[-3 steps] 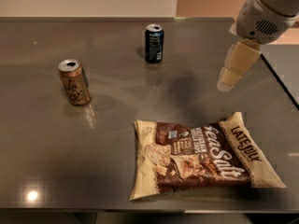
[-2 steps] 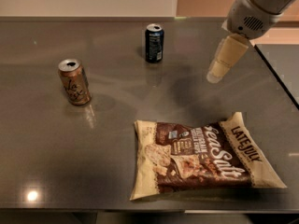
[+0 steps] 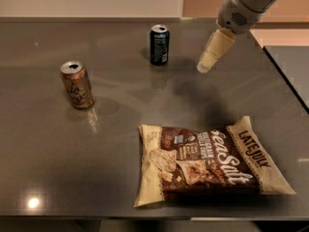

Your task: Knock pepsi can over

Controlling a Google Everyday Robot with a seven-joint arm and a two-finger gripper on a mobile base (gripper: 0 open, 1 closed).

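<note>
Well, gripper (image 3: pixel 205 66) near upright pepsi can (image 3: pixel 159 44) (arm (image 3: pixel 248 1) cut off).

Only the gripper (image 3: pixel 204 66) is different: it's further left over the tabletop (image 3: pixel 116 115) than a second ago. It now hangs near the pepsi can (image 3: pixel 159 45), on its right side, with a gap between them.

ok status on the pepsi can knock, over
Cream two-finger gripper open, in the air image-right of the dark navy-blue pepsi can, apart. Can upright, untouched. Nothing between them; copper-orange can and brown chip bag well aside.
</note>
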